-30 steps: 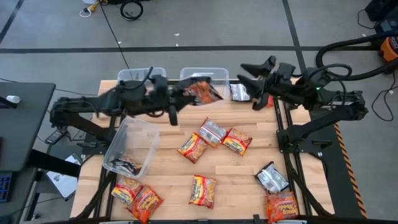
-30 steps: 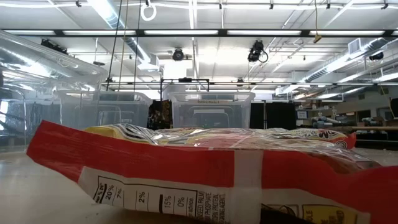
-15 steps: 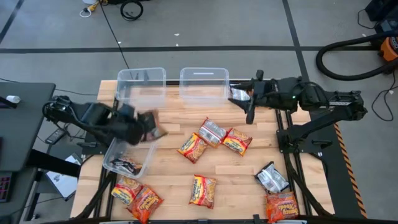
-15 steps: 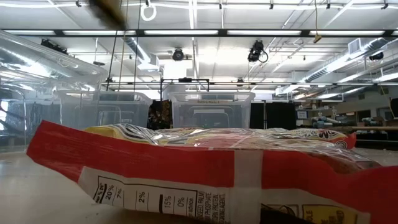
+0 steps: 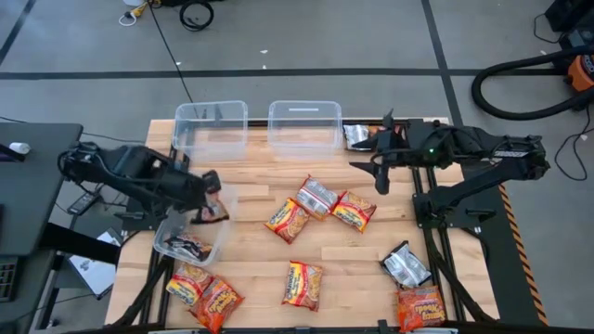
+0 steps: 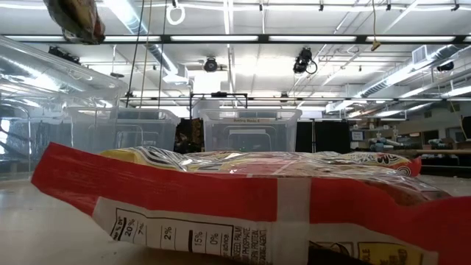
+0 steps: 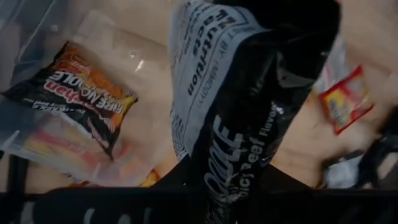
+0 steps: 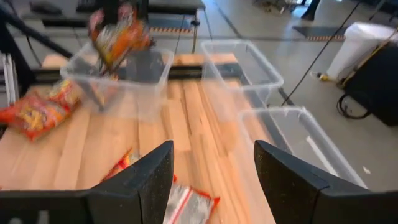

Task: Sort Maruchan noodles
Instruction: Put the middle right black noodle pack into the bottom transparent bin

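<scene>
The left gripper point(image 5: 210, 197), fingers pinching a black ramen packet point(image 7: 249, 106), hangs over the bin point(image 5: 176, 243) at the counter's left edge (one packet inside), while the right gripper point(image 5: 379, 160), fingers spread, hovers empty and most packets lie unsorted.

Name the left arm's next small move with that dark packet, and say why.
Probably lower and release: the left gripper is shut on a black packet above the tilted clear bin, which already holds a matching black packet. The right gripper waits open.
</scene>
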`<state>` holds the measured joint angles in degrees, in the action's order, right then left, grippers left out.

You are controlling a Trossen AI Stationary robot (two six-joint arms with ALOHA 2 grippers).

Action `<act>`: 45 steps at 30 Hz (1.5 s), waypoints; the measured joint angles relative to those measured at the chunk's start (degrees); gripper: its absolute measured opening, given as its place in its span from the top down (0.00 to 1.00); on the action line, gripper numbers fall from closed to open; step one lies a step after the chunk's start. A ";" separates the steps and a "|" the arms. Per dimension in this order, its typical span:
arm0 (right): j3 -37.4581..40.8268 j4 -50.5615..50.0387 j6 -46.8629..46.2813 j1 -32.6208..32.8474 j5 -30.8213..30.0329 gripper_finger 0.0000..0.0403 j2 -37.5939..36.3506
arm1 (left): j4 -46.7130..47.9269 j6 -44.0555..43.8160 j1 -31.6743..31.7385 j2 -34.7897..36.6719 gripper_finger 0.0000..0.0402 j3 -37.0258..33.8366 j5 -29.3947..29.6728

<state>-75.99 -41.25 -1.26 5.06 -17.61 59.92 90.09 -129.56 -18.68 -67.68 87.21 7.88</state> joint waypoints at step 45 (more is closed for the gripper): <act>0.00 -9.55 -13.46 3.58 3.86 0.44 1.48 | -22.71 -5.65 33.05 7.95 0.76 -42.76 -14.66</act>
<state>-75.99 -50.81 -14.72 8.64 -13.74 61.40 67.38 -135.21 14.37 -59.72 44.45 -6.78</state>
